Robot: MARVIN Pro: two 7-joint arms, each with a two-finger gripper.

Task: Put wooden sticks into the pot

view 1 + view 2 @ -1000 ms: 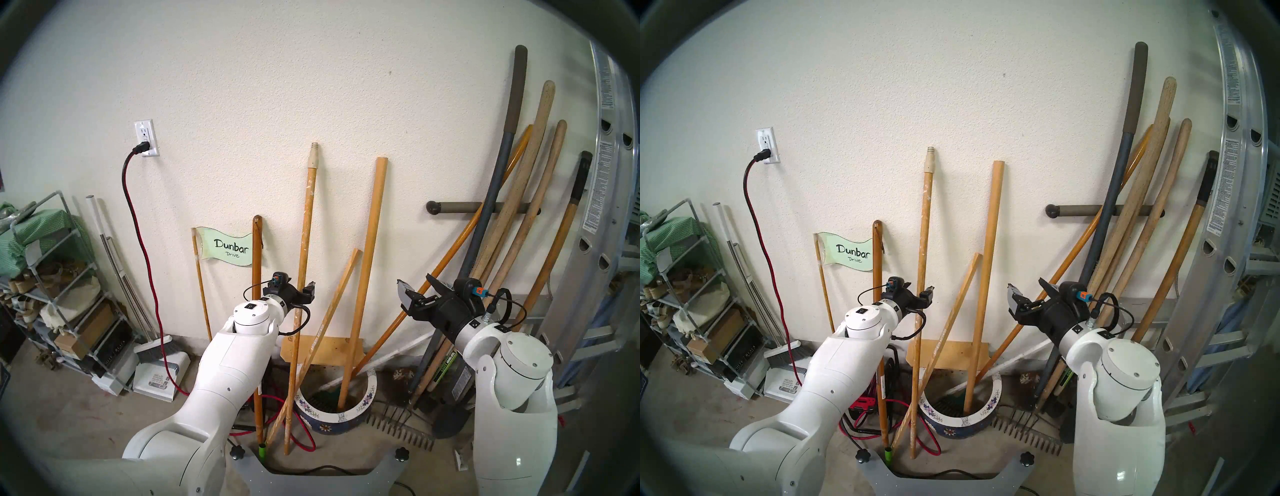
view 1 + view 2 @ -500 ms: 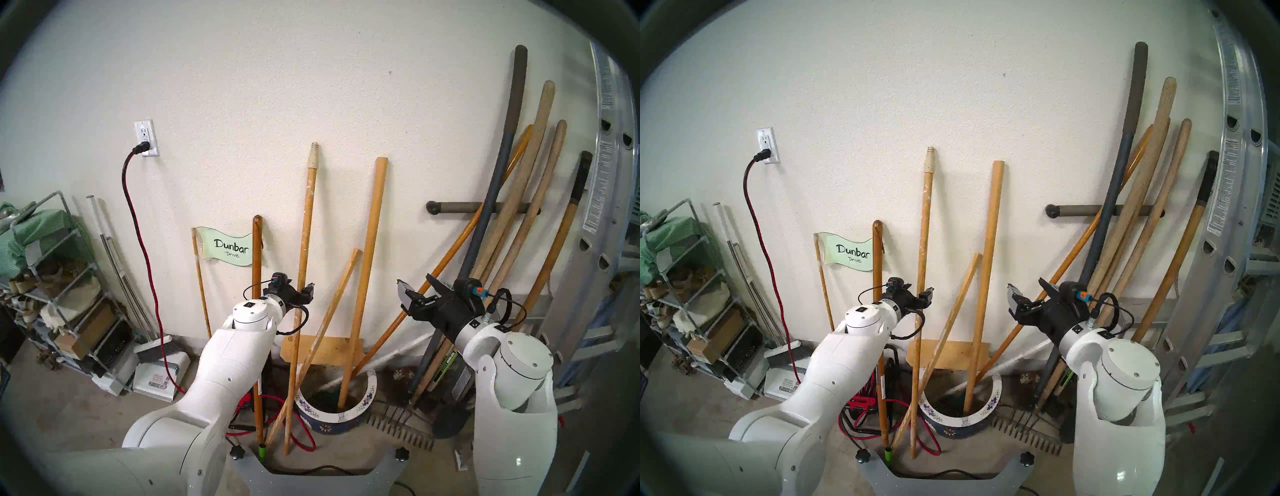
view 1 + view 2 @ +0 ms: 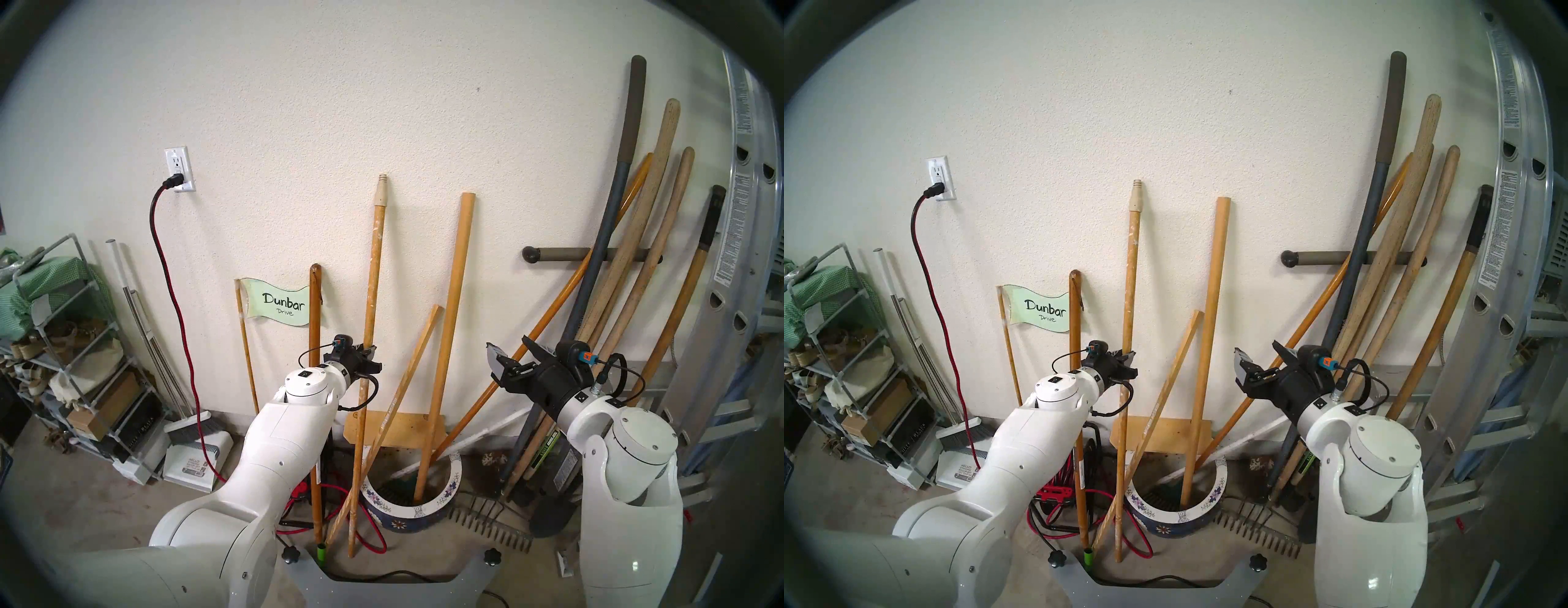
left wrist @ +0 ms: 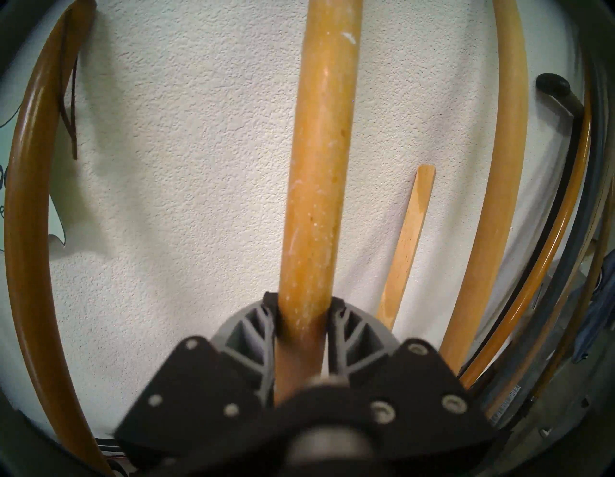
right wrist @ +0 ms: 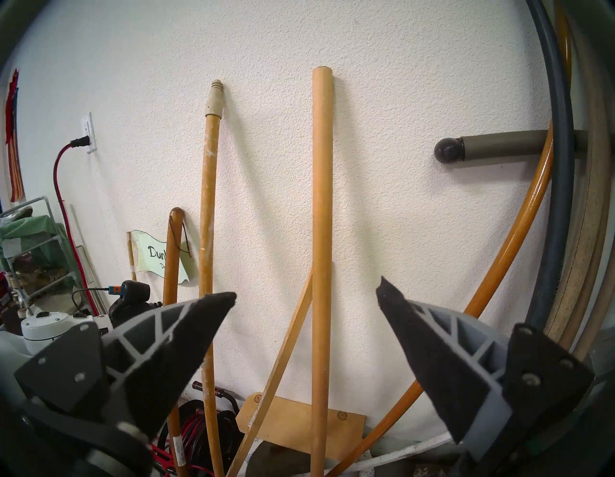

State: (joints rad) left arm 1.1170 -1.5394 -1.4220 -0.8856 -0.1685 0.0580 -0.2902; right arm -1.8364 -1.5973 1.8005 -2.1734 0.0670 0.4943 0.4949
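The left end effector [image 4: 304, 308] is clamped around the speckled pole [image 3: 372, 271], which stands on the floor left of the pot [image 3: 441, 501]. The right end effector [image 5: 306, 296] hangs open, facing the round dowel [image 5: 322, 233] in the pot.

"Dunbar Drive" in dark script on pale green wavy sign [image 3: 279, 302] against wall, "HELLO" faintly on dustpan [image 3: 197, 462], other labels unreadable

Yellow-tan white-speckled pole [image 3: 370, 297]; blue, white-rimmed pot [image 3: 428, 507].
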